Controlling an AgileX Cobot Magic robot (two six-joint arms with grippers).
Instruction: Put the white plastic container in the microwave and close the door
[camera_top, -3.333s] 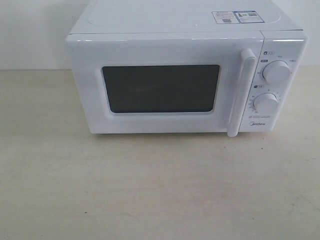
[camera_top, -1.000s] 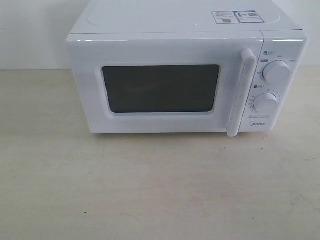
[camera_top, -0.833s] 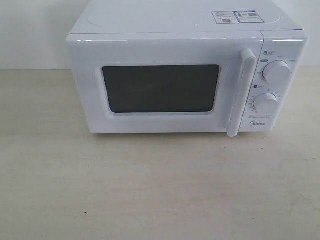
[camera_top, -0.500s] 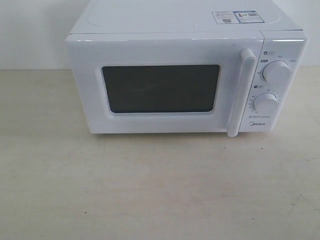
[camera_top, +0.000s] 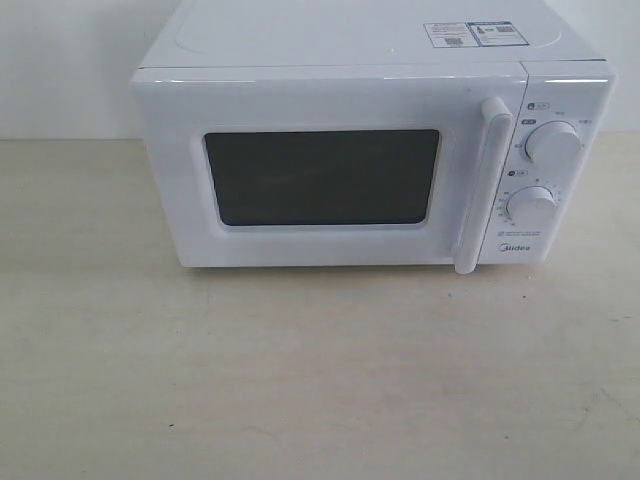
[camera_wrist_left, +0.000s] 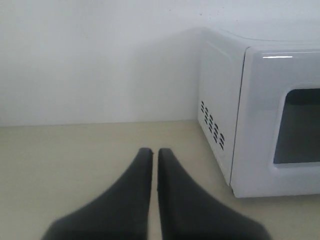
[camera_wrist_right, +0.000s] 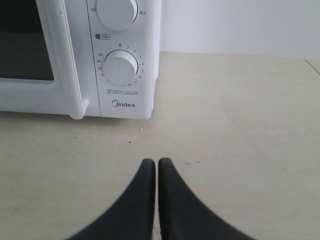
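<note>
Container out of sight, maybe behind the dark window (camera_top: 320, 178), can't tell. Microwave (camera_top: 340, 40) ahead of both tools, door (camera_top: 320, 100) flush shut. Left tool (camera_wrist_left: 155, 155) and right tool (camera_wrist_right: 157, 165) pinched closed, empty, above the surface (camera_top: 300, 380). Best call: hold clear of the handle (camera_top: 480, 190).

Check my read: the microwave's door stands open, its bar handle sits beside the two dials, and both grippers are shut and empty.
The door is shut, not open, flush with the microwave front in the exterior view. The rest holds: bar handle beside the two dials, left gripper and right gripper shut and empty.
</note>
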